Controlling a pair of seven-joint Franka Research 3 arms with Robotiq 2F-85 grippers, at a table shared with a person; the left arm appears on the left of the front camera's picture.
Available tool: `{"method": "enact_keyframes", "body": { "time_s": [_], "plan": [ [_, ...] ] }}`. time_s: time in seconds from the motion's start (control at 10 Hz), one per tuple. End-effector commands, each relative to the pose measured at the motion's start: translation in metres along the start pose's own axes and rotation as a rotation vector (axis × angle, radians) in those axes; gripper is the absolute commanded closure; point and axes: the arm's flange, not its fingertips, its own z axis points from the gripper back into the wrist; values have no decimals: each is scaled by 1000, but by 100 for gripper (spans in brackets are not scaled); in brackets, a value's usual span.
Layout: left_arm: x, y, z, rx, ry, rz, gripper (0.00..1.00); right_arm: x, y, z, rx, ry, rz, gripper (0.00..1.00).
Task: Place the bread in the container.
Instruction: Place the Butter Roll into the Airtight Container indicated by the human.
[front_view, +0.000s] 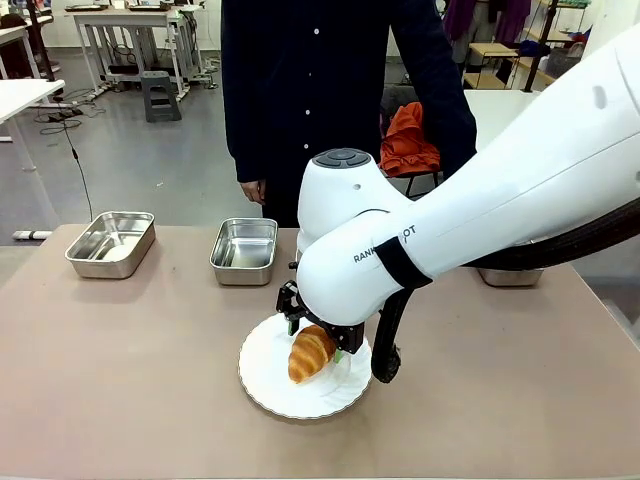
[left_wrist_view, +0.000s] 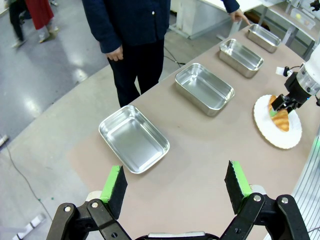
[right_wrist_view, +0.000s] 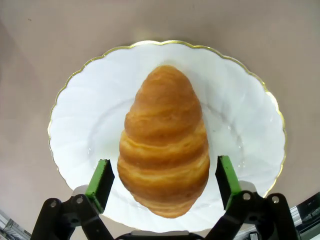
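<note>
Bread, a golden-brown ridged croissant (right_wrist_view: 164, 145), lies on the round white scallop-edged plate (right_wrist_view: 240, 115). Our left end effector (left_wrist_view: 175, 182) hangs wide and empty. Our right end effector (right_wrist_view: 164, 172) straddles the croissant, jaws wide, pads (right_wrist_view: 102, 175) just beside it. We judge closing comes next, then lifting across bare tabletop (front_view: 150, 380) and over the rolled rim of a shallow stainless-steel pan (front_view: 244, 250).

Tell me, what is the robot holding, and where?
Nothing yet. The right hand is open, pads either side of the bread at its wide end. The left hand is empty too.
</note>
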Motion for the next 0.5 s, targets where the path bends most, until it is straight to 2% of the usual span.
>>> {"method": "enact_keyframes", "body": {
  "time_s": [0.0, 0.4],
  "plan": [
    [0, 0, 2, -6, -6, -1, 0, -3, 13, -7, -4, -29, -15, 0],
    [0, 0, 2, -6, -6, -1, 0, -1, 13, -12, -25, -20, -12, 0]
  ]
}}
